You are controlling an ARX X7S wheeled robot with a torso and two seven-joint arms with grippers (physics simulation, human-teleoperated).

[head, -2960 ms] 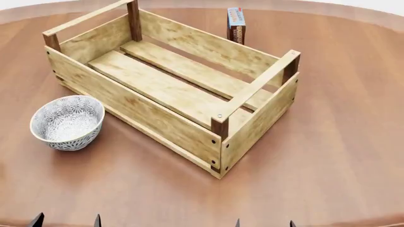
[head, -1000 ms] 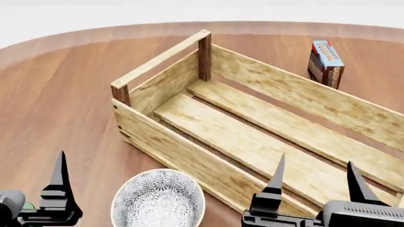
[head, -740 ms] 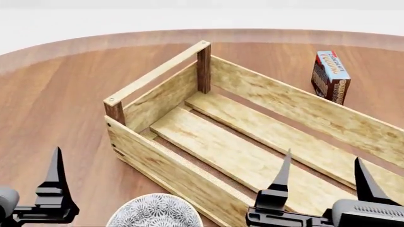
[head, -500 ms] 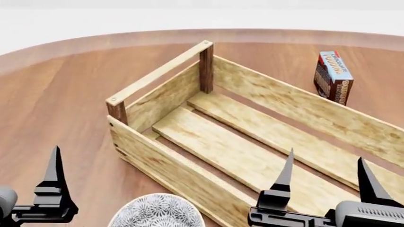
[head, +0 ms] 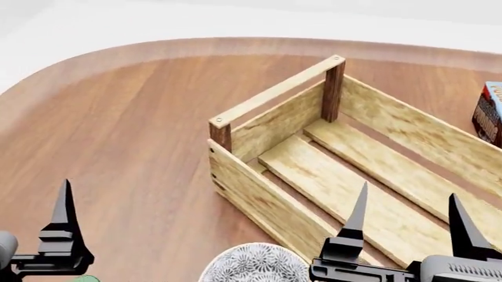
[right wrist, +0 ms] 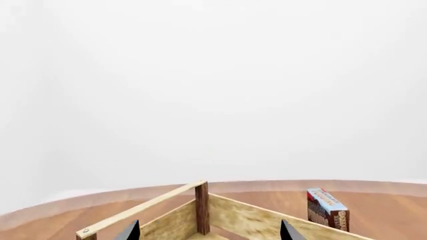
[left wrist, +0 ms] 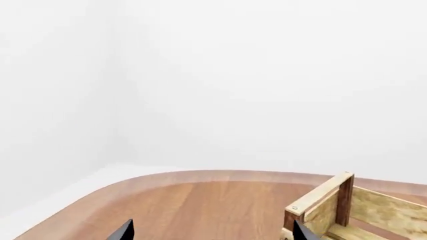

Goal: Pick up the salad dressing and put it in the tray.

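The tray (head: 259, 197) is a light-wood crate with dark corner posts, at the middle right of the head view, and nothing lies in it. Its corner shows in the left wrist view (left wrist: 320, 194) and its far end in the right wrist view (right wrist: 247, 217). No white bottle shows. A small green sliver (head: 84, 278) sits at the bottom edge under my left gripper; I cannot tell what it is. My left gripper (left wrist: 211, 232) is open and empty over bare table left of the tray. My right gripper (head: 410, 220) is open and empty above the tray's near side.
A white patterned bowl (head: 251, 269) sits at the bottom edge, against the tray's near wall, between my two grippers. A blue-and-brown carton (head: 490, 111) stands upright beyond the tray at the right edge; it also shows in the right wrist view (right wrist: 327, 207). The round wooden table's rim (head: 117, 53) curves behind.
The head view has swung left, so the tray, bowl and carton have shifted right in the picture. Both grippers, barely in view three seconds ago, have risen into the picture and stay open.
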